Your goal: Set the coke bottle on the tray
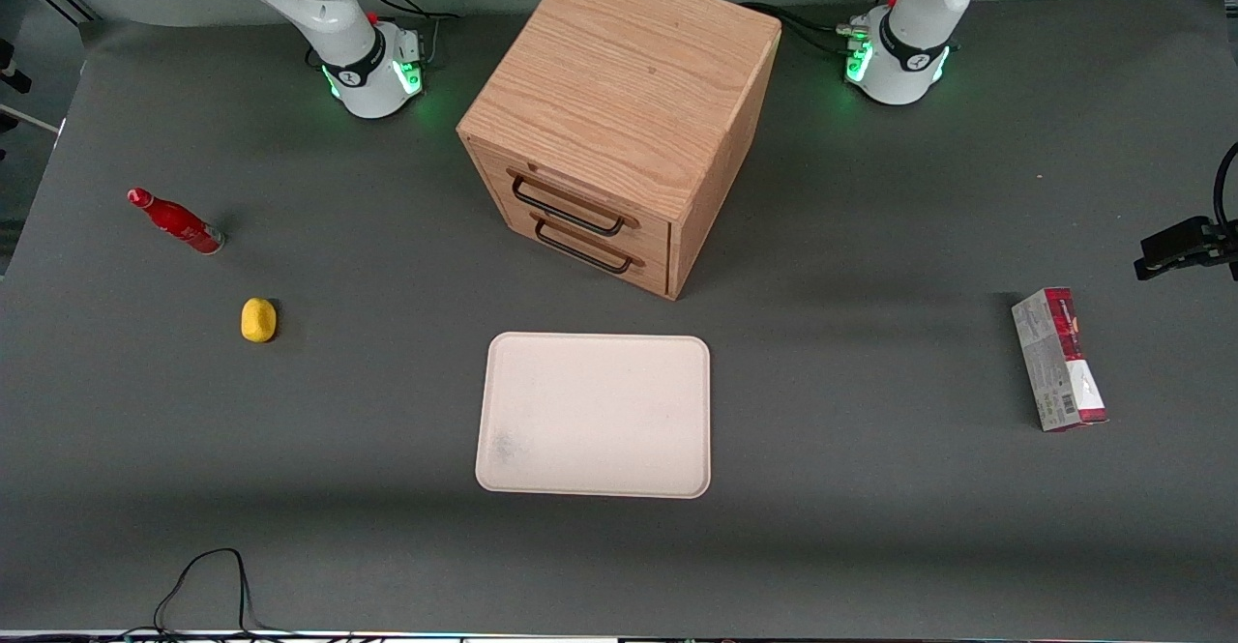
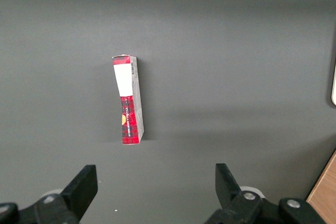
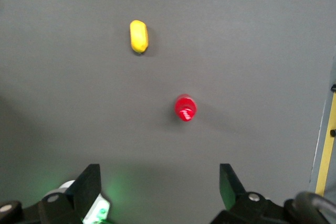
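Observation:
The coke bottle is small, slim and all red with a red cap. It stands upright on the grey table toward the working arm's end. The right wrist view looks down on its cap. The cream-white tray lies flat in front of the wooden cabinet, nearer the front camera, with nothing on it. My right gripper is open and empty, high above the table near its own base, well apart from the bottle. It is out of the front view.
A yellow lump lies near the bottle, nearer the front camera, and also shows in the right wrist view. A wooden two-drawer cabinet stands mid-table. A red-and-grey carton lies toward the parked arm's end.

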